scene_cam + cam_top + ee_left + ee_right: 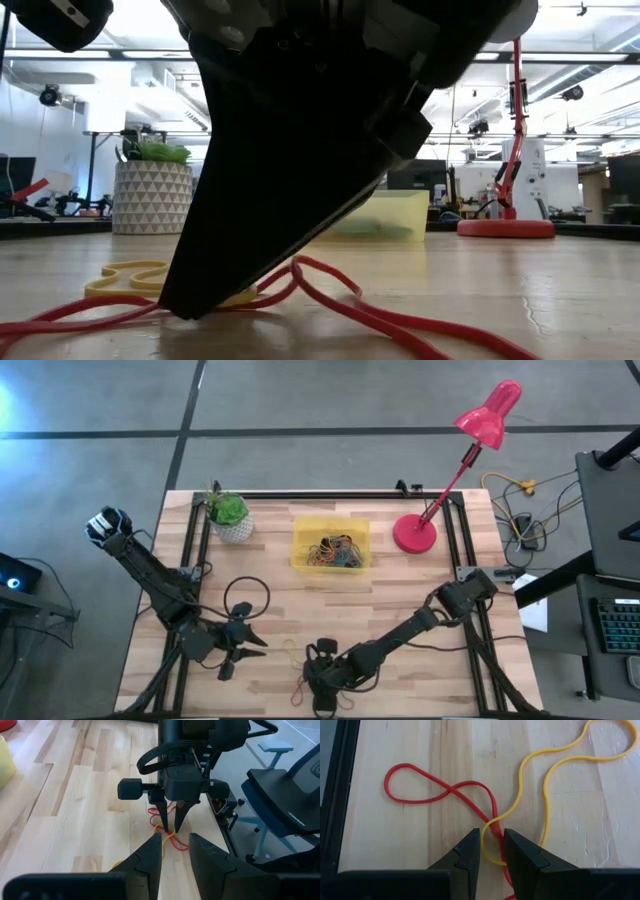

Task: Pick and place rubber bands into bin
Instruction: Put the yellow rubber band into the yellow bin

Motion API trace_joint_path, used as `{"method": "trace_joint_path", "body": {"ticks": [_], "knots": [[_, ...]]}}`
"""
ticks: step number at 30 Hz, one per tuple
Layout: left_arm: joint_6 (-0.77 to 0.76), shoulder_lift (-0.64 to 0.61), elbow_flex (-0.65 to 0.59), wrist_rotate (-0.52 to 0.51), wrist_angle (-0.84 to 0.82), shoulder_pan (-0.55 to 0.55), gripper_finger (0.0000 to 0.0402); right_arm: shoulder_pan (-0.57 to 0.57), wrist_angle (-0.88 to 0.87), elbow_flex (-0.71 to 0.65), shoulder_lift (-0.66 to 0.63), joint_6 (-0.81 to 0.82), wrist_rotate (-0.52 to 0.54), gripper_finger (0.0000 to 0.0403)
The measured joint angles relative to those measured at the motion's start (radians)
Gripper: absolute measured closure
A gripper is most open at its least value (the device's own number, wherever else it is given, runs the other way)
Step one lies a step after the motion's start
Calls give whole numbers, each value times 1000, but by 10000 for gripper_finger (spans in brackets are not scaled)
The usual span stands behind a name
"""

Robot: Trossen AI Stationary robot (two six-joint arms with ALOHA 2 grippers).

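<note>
A red rubber band (440,790) and a yellow rubber band (555,765) lie crossed on the wood near the table's near edge. They also show as the red band (380,310) and the yellow band (130,275). My right gripper (491,840) (322,682) points down at their crossing. Its fingers are a narrow gap apart, one on each side of the crossing. My left gripper (175,845) (243,645) hovers to its left, narrowly open, pointing at it and holding nothing. The yellow bin (331,543) (392,215) sits at mid-table with several bands inside. My right gripper comes from above, pointing down, with its fingertips (165,822) at the table top. The crossing of the red band and the yellow band's bend (490,827) lies between them. One fingertip (200,300) rests against the yellow band. Both bands lie flat and slack on the wood.
A white plant pot (232,520) stands left of the bin and the red lamp's base (414,533) right of it. A thin black cable loop (247,598) lies near my left arm. Black frame rails (332,795) run along the table's edges. A chair (280,785) stands beyond the table.
</note>
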Motion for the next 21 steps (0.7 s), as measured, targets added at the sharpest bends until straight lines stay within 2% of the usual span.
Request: {"method": "trace_joint_path", "body": {"ticks": [7,17,21], "knots": [[-16,0,-40,0,75,0,320,0,-3,0,2,3,0,333],[-24,0,-47,0,85,0,320,0,-11,0,3,4,8,389],[-24,0,-47,0,87,0,320,0,-11,0,3,7,9,394]]}}
